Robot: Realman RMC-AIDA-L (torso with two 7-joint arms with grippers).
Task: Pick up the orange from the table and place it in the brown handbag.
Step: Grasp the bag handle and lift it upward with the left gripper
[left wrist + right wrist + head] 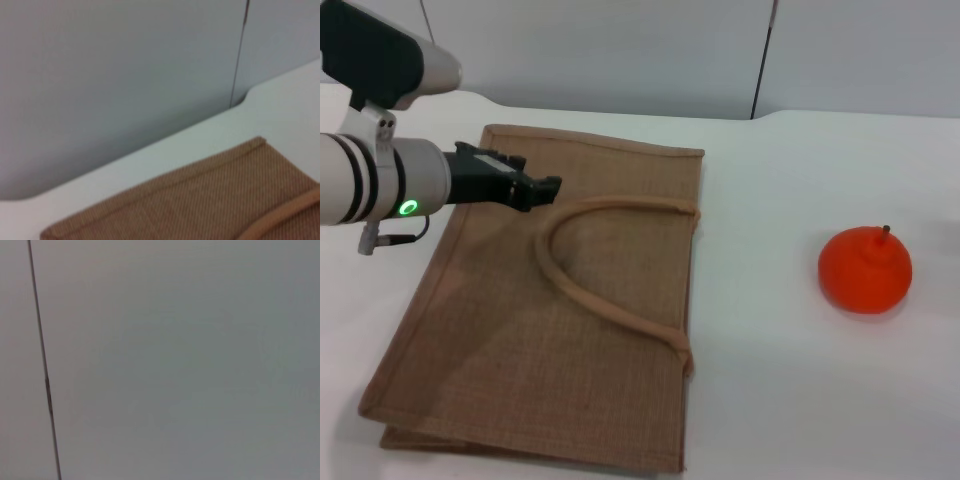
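The brown handbag (550, 310) lies flat on the white table (790, 400), left of centre, its rope-like handle (600, 290) looped on top. The orange (865, 268) sits on the table to the right, well clear of the bag, stem nub up. My left gripper (548, 190) reaches in from the left and hovers over the bag's far left part, just short of the handle's curve. The left wrist view shows the bag's far edge (200, 200) and part of the handle (280, 220). The right gripper is out of view; its wrist view shows only a grey wall.
A grey wall (620, 50) with a dark vertical seam (765, 60) stands behind the table's far edge. Bare white table lies between the bag and the orange and in front of the orange.
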